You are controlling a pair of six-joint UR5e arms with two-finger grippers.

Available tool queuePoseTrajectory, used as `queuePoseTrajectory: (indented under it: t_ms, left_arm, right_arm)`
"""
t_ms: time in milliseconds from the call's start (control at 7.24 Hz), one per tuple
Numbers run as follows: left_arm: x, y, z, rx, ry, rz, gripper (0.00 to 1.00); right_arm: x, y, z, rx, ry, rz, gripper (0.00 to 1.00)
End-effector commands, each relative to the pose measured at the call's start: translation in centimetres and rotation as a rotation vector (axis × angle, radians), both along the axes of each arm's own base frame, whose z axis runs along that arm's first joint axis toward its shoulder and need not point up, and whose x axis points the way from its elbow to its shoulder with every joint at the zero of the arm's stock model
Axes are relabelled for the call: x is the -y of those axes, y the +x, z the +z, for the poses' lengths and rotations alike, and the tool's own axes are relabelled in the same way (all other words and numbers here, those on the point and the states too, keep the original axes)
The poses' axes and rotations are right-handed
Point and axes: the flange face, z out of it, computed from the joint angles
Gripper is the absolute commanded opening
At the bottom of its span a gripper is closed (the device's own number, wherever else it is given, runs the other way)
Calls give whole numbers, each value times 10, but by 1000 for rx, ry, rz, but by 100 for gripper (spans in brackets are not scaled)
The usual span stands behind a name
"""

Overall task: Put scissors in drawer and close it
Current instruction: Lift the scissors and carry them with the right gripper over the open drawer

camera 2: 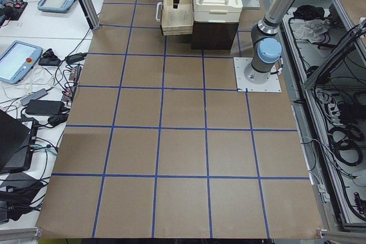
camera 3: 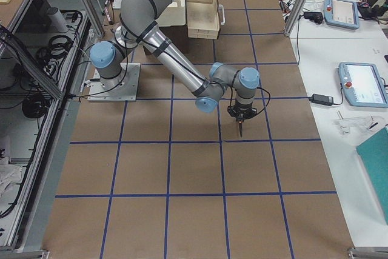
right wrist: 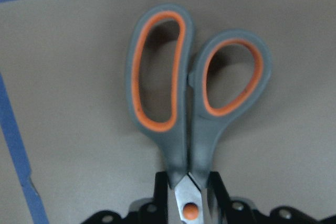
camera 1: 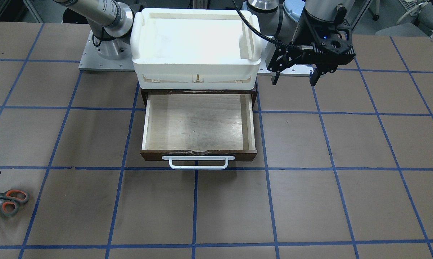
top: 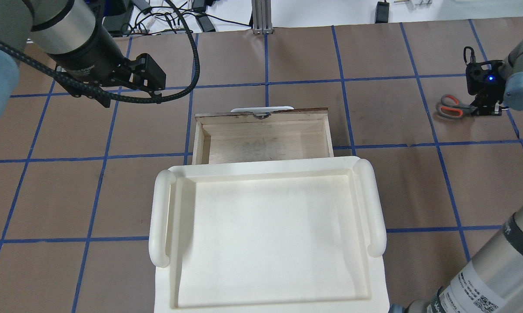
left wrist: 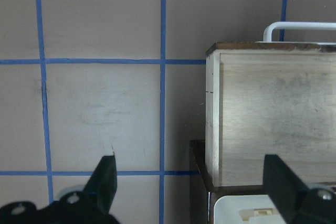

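Observation:
The scissors [camera 1: 9, 202], grey handles lined orange, lie low on the brown table far out on my right side; they also show in the overhead view [top: 450, 106]. My right gripper [right wrist: 189, 205] is shut on the scissors [right wrist: 178, 93] near the pivot, with the handles pointing away from it; the blades are hidden. I cannot tell whether they are off the table. The drawer [camera 1: 198, 122] stands pulled open and empty, its white handle [camera 1: 198, 163] at the front. My left gripper [camera 1: 293, 77] is open and empty, hovering beside the drawer [left wrist: 273, 114].
A white plastic tray [camera 1: 142, 39] sits on top of the dark cabinet above the drawer and also shows in the overhead view [top: 159, 217]. Blue tape lines grid the brown table. Tablets and cables lie on side benches past the table's edge.

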Motion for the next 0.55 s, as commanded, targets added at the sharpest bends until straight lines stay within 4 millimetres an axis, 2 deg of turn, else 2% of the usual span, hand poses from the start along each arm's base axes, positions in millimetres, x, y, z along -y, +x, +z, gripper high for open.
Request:
queuePoseTrajectory:
  t_ms: [0,138,414]
  left_arm:
    - [0,0,0,0,-1,0,100]
    - [-1,-1,0,0,1,-1,100]
    - [-1,-1,0,0,-1,-1,100]
  right_arm:
    - [-3,25,70,-40,-61,17,0]
    - [-10,44,106,-40,-74,16,0]
    - [-26,104,169,-25,-79,-7,0]
